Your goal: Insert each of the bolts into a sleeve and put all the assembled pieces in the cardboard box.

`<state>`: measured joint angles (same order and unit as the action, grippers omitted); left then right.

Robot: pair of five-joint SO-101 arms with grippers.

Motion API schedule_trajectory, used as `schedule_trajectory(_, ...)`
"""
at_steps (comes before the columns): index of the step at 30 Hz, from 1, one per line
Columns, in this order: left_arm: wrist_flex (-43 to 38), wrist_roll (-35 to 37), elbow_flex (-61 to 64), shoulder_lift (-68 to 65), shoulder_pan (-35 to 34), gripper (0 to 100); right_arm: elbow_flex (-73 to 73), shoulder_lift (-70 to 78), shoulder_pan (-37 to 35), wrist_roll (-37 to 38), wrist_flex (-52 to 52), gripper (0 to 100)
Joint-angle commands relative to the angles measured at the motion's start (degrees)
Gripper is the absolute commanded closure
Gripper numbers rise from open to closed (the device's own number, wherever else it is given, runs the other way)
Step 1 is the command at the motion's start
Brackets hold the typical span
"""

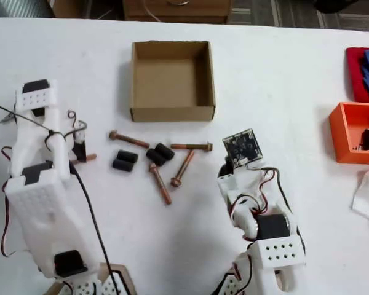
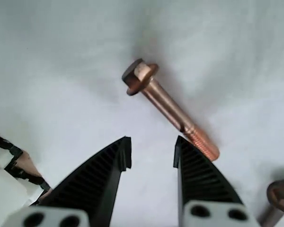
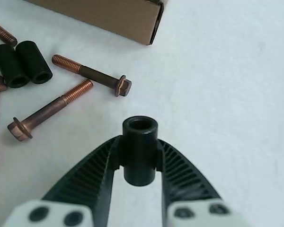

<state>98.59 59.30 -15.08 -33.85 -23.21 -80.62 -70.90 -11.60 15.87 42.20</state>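
Sleeve (image 3: pixel 139 137), black, bore upward, is clamped upright between the fingers of the right tool (image 3: pixel 138 158). Seen from the high view, the loose parts lie at 10 o'clock from that tool. They are four copper bolts (image 1: pixel 183 168) scattered flat at mixed angles and four more black sleeves (image 1: pixel 160 153) in two touching pairs among them. The cardboard box (image 1: pixel 172 80) sits at 12 o'clock from this cluster, open side up. A narrow strip of bare worktop (image 1: pixel 283 80) separates its near wall from the closest bolt.

The left arm stands at 9 o'clock from the cluster. The left tool (image 2: pixel 152 151) has its fingers apart. A fifth bolt (image 2: pixel 168 106) lies flat just ahead of them, with its threaded end just beside one fingertip and its head pointing away.

Broad bare worktop extends at 3 o'clock from the right arm as far as an orange bin (image 1: pixel 341 138) at the worktop's edge. Red and blue cloth (image 1: pixel 363 70) lies at 12 o'clock from the bin.
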Motion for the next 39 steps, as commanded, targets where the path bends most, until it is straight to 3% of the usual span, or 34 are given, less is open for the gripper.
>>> schedule_trajectory(1,-1.85,1.41,-2.24,-0.88,-1.58,83,0.62,-1.63,-0.48,0.0,-1.1,97.5)
schedule_trajectory(11,-4.04,3.52,-2.42,-2.9,-1.85,83,0.62,-1.63,-0.48,0.0,-1.1,97.5)
schedule_trajectory(17,3.6,3.43,-9.36,-2.9,-1.76,83,0.62,-1.63,-0.48,0.0,-1.1,97.5)
schedule_trajectory(23,3.6,2.46,-12.53,-1.67,-1.67,83,0.62,-1.63,-0.48,0.0,-1.19,97.5)
schedule_trajectory(39,-3.16,6.68,-12.0,-2.02,-1.32,83,0.7,-1.63,-0.48,0.0,-1.19,97.5)
